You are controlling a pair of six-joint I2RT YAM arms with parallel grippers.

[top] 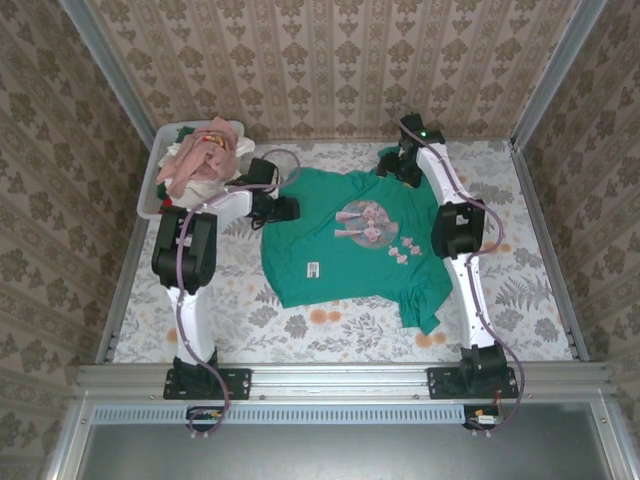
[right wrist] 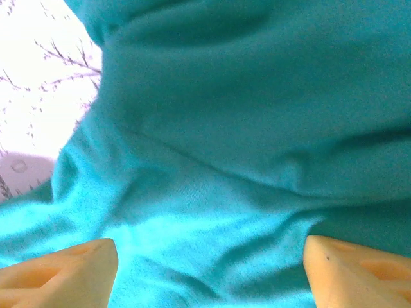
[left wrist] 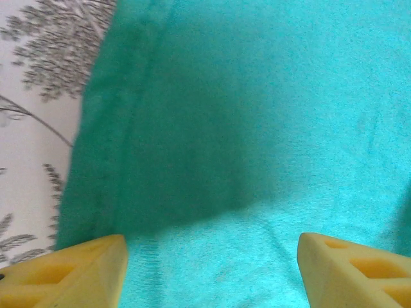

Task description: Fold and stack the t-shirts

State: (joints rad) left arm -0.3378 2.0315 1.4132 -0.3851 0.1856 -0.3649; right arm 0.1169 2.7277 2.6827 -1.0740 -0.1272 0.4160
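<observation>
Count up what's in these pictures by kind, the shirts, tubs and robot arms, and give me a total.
Green t-shirt, spread on the table: 1
White tub: 1
Heap of clothes in the tub, too bunched to count singly: 1
Robot arms, left arm and right arm: 2
Total: 5

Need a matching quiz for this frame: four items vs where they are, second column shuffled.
Items:
1. green t-shirt
2. pink and white shirts
3. left gripper
4. right gripper

Places:
A. open, at the green t-shirt's far right corner
B. heaped in the white tub
C. spread out on the table, print up
D. open, at the green t-shirt's left edge

Pairs: 1-C, 2-B, 3-D, 4-A
</observation>
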